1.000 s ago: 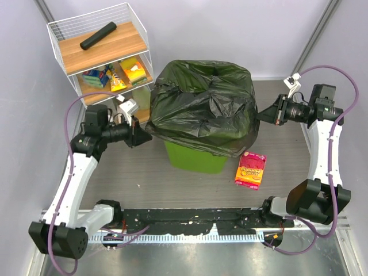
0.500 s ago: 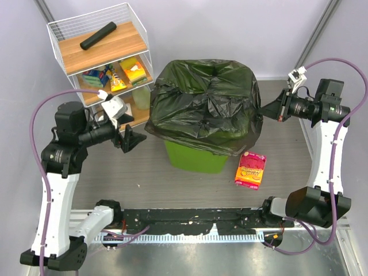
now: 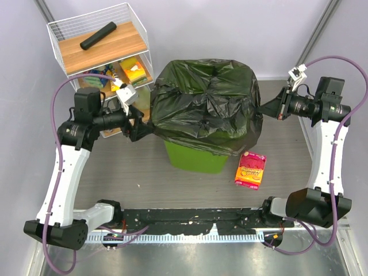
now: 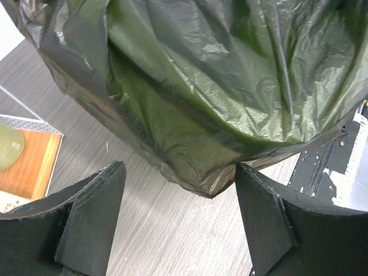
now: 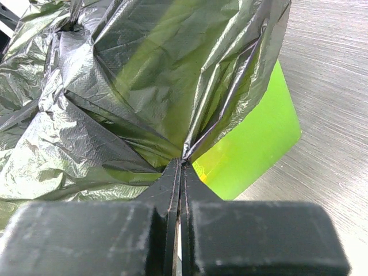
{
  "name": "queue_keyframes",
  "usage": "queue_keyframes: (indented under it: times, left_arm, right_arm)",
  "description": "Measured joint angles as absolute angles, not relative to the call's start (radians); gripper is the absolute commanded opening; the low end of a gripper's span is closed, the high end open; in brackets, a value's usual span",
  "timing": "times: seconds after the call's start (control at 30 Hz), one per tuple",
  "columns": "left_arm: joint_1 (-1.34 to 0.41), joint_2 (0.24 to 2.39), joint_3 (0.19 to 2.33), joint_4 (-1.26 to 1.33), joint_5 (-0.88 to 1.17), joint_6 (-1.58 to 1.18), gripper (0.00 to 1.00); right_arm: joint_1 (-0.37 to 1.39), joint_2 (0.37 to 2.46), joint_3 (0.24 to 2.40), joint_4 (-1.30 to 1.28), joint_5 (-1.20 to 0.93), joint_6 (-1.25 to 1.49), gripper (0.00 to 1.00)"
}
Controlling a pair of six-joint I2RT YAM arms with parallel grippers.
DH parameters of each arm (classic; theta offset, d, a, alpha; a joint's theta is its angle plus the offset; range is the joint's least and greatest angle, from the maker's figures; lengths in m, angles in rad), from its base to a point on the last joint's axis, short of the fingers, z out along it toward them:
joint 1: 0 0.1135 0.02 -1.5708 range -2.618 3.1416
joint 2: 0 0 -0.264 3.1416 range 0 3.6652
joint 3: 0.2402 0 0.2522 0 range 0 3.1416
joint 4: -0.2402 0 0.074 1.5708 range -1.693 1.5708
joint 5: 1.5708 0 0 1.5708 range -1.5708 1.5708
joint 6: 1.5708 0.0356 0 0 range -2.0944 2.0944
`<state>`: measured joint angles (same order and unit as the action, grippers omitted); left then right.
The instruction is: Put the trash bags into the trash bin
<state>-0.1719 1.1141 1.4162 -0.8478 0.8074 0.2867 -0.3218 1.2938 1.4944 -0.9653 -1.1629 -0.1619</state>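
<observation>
One black bag [image 3: 204, 106] is draped over the one green bin [image 3: 195, 158] mid-table [image 3: 287, 155], hiding its rim and inside and leaving only the lower front showing. The left end effector [image 3: 141, 128] at the bag's 9 o'clock stands spread beside the hem. The right end effector [image 3: 267, 108] at 3 o'clock is pressed together, pinching a bag fold. One sponge packet [image 3: 250, 169] lies at 5 o'clock.

Pale grey walls [image 3: 201, 29] enclose a grey wood-grain surface [image 3: 144, 172], evenly lit, and a white wire rack [image 3: 92, 14] with wooden shelves [image 3: 123, 43] stands just behind and left of the left end effector [image 3: 141, 129].
</observation>
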Motion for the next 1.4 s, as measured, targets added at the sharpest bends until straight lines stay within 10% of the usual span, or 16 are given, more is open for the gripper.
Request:
queue_keyframes:
  times: [0.27,1.4]
  left_arm:
    - [-0.209,1.102,1.345,-0.779,0.825,0.244,0.01]
    - [-0.236,0.986,1.078,-0.550,0.799,0.128,0.00]
  right_arm:
    - [-0.305,1.295,1.488,-0.919,-1.159,-0.127,0.01]
    - [-0.250,1.351,1.267,-0.752,-1.144,-0.120,0.02]
